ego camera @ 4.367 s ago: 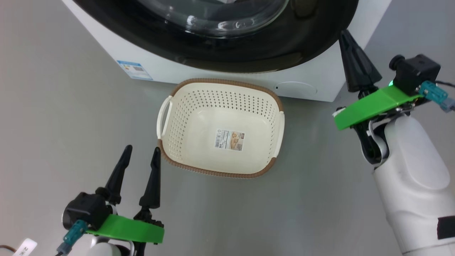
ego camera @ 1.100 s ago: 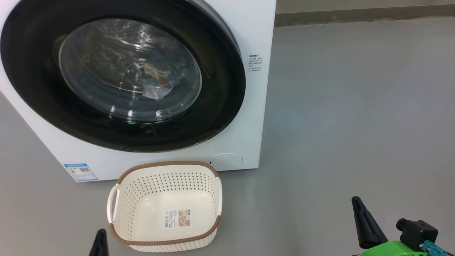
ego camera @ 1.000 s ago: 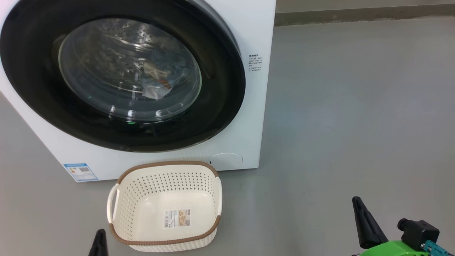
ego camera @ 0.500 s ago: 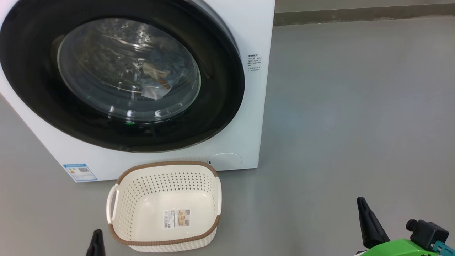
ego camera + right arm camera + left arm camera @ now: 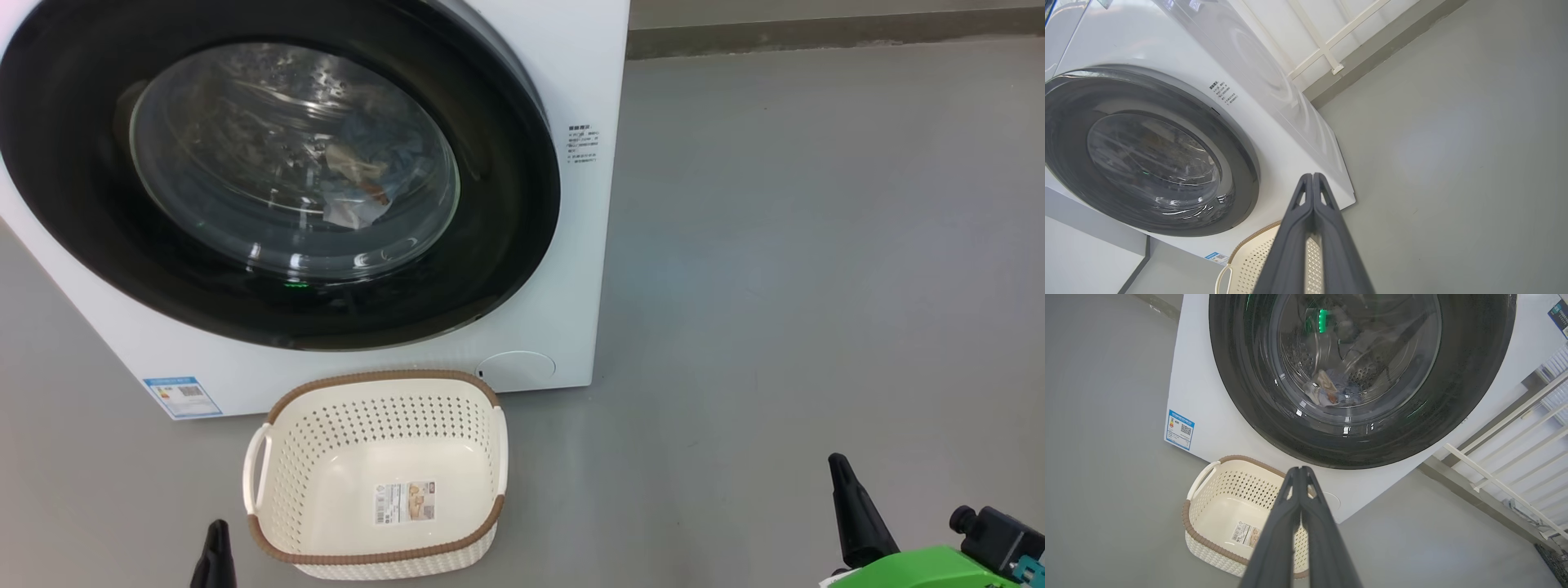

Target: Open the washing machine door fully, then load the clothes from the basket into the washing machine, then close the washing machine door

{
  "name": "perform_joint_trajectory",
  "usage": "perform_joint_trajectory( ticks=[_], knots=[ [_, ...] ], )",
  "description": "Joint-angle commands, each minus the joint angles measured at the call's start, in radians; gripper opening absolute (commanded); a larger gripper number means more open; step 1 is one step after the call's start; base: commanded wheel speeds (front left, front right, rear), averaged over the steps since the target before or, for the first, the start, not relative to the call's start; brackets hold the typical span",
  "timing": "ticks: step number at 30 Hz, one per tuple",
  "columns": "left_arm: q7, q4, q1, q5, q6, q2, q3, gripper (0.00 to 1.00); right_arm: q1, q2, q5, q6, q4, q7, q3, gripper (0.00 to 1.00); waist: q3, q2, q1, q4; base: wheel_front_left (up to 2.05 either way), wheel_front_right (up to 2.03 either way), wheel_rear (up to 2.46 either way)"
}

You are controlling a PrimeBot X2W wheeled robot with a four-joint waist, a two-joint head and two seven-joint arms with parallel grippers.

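Door (image 5: pixel 506 204): closed on washer (image 5: pixel 588 65)
Clothes (image 5: pixel 367 171): inside washer
Basket (image 5: pixel 375 377): empty, before washer
Left gripper (image 5: pixel 1299 469): jaws together
Right gripper (image 5: pixel 1312 176): jaws together

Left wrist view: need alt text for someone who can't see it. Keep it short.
A white washing machine with its round black-rimmed door shut, a small bundle of clothes visible through it. An empty cream basket sits on the grey floor in front, and the left gripper, fingers shut together, rises from the bottom edge across it.
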Motion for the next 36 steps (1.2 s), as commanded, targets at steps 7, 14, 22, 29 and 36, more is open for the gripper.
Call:
perform_joint_trajectory(
  ticks=[7,14,22,29,36],
  knots=[
    [0.021,-0.01,-0.06,-0.096,-0.013,0.017,0.024,0.0,-0.053,-0.006,0.103,-0.002,-0.024,0.024,0.001,0.0,0.0,0.0,-0.0001,-0.001,0.0,0.0,0.0],
    [0.041,-0.002,-0.074,-0.175,-0.017,0.018,0.03,0.0,-0.058,-0.006,0.177,-0.003,-0.024,0.044,-0.003,0.0,0.0,0.0,-0.0001,-0.003,0.0,0.0,0.0],
    [0.061,0.007,-0.088,-0.254,-0.022,0.02,0.037,0.0,-0.063,-0.006,0.251,-0.003,-0.024,0.065,-0.007,0.0,0.0,0.0,-0.0001,-0.004,0.0,0.0,0.0],
    [0.084,0.016,-0.104,-0.344,-0.028,0.022,0.044,0.0,-0.068,-0.007,0.336,-0.003,-0.024,0.088,-0.012,0.0,0.001,0.0,-0.0001,-0.005,0.0,0.0,0.0],
    [0.102,0.023,-0.116,-0.413,-0.032,0.023,0.05,0.0,-0.072,-0.007,0.4,-0.004,-0.024,0.106,-0.015,0.0,0.001,0.0,-0.0001,-0.007,0.0,0.0,0.0]
  ],
)
